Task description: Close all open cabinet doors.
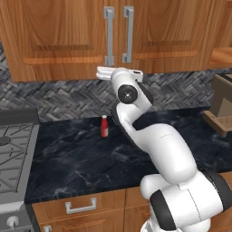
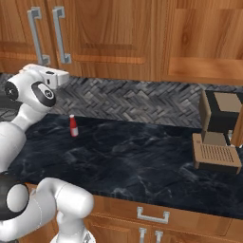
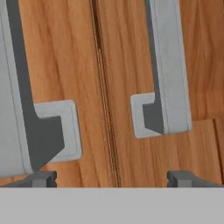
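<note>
The robot's claw [image 3: 113,178] is spread wide, holding nothing, right up close to the two cabinet doors [image 3: 57,65] where they meet. A long grey handle [image 3: 168,65] stands on each side of the crack. Down on the dark counter [image 1: 81,158] a small red bottle [image 1: 104,126] stands alone. Far off to the right sits a coffee machine [image 2: 218,133].

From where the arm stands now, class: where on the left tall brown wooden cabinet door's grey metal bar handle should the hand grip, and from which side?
Grip the grey metal bar handle mid-shaft, approaching straight from the front: it runs vertically and stands off the door on end mounts, so fingers fit either side.
</note>
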Robot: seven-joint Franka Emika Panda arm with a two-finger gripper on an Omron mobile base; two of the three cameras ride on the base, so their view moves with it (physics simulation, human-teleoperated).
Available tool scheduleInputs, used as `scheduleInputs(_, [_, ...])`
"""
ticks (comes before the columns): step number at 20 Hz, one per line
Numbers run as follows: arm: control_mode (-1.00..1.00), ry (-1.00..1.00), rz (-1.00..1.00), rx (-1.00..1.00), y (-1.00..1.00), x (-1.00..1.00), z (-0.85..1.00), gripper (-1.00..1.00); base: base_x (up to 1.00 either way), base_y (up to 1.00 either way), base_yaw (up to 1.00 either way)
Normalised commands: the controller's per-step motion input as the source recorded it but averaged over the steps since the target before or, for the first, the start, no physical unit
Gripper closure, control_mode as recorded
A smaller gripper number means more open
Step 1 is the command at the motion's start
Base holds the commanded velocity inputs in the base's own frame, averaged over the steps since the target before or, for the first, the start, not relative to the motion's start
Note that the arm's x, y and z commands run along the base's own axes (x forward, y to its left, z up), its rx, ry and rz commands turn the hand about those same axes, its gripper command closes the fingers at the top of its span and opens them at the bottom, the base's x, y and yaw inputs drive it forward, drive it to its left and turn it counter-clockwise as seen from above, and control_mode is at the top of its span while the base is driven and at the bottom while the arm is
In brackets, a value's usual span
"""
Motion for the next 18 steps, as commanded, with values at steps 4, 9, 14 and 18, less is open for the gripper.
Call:
scheduleInputs(4, [-1.0,0.09,0.0,0.0,0.0,0.26,0.0,-1.0,0.0,0.0,0.0])
scheduleInputs(9, [-1.0,0.07,0.0,0.0,0.0,0.13,0.0,-1.0,0.0,0.0,0.0])
scheduleInputs(14, [-1.0,0.03,0.0,0.0,0.0,0.13,-0.02,-1.0,0.0,0.0,0.0])
scheduleInputs(18, [-1.0,0.0,0.0,0.0,0.0,0.19,-0.1,-1.0,0.0,0.0,0.0])
